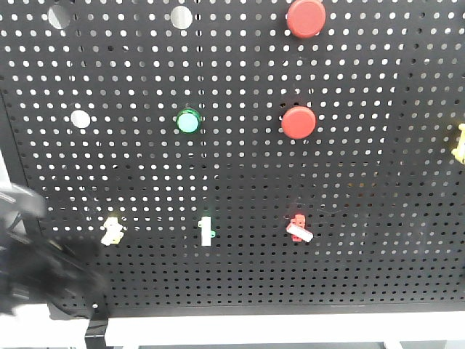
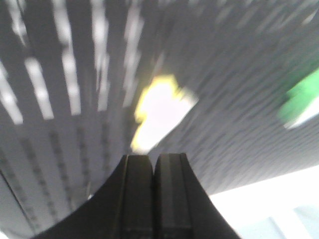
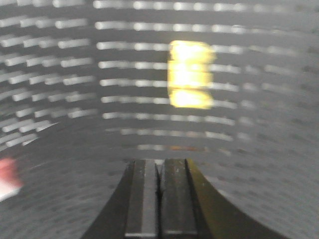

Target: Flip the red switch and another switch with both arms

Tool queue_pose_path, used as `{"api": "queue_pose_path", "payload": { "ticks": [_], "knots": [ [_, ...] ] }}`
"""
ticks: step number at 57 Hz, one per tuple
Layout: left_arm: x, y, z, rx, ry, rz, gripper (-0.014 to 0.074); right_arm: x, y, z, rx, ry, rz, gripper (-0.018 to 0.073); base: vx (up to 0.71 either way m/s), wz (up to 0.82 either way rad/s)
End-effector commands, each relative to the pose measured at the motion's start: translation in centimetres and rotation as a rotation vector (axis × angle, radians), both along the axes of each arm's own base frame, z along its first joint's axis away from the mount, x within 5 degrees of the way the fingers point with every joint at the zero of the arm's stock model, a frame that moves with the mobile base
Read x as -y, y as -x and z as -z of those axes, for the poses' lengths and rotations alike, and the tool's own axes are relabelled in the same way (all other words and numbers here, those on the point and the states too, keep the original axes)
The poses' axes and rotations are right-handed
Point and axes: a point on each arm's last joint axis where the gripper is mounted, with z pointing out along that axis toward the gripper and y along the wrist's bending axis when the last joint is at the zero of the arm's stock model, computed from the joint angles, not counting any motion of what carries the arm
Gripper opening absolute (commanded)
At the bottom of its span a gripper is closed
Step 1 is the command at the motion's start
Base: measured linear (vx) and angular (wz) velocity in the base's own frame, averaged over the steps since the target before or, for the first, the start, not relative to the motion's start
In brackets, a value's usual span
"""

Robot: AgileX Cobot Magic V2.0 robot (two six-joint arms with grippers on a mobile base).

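Note:
The red switch (image 1: 298,227), with a red base and white lever, sits low on the black pegboard (image 1: 363,189). The pale yellow switch (image 1: 111,230) sits at the same height, further left. In the left wrist view it is a blurred yellow-white shape (image 2: 159,109) just above my left gripper (image 2: 153,158), whose fingers are pressed together with nothing between them. My left arm (image 1: 33,273) is a dark blur at the board's lower left. My right gripper (image 3: 159,162) is shut and empty, below a bright all-yellow piece (image 3: 189,74). A red blur (image 3: 7,178) lies at that view's left edge.
Two big round red push buttons (image 1: 306,18) (image 1: 298,122) and a green round button (image 1: 188,121) are mounted higher up. A green-based toggle (image 1: 207,231) stands between the two switches. An all-yellow piece (image 1: 459,142) is at the right edge. A white ledge (image 1: 290,327) runs under the board.

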Motion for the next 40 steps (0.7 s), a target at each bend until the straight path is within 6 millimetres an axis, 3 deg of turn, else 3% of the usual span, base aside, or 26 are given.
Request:
{"api": "queue_pose_path", "payload": {
  "ticks": [1,14,30,40],
  "knots": [
    [-0.5,1.6,-3.6,0.169,0.059,-0.003,0.0003,-2.6,-0.1,-1.4,0.098,0.04,-0.157,-0.0006,0.0,0.0],
    [-1.2,3.6,-5.4,0.241,0.085,-0.002,0.0003,-6.6,-2.6,-0.2,0.039,-0.026,-0.309,-0.0006,0.0,0.0],
    [-1.2,3.7,-5.4,0.238,0.086,-0.002,0.0003,-8.4,-6.9,-0.7,0.015,-0.088,-0.317,-0.0006,0.0,0.0],
    [-1.2,3.7,-5.4,0.239,0.087,-0.002,0.0003,-10.1,-7.7,-0.7,0.012,-0.091,-0.366,-0.0006,0.0,0.0]
  ]
}}
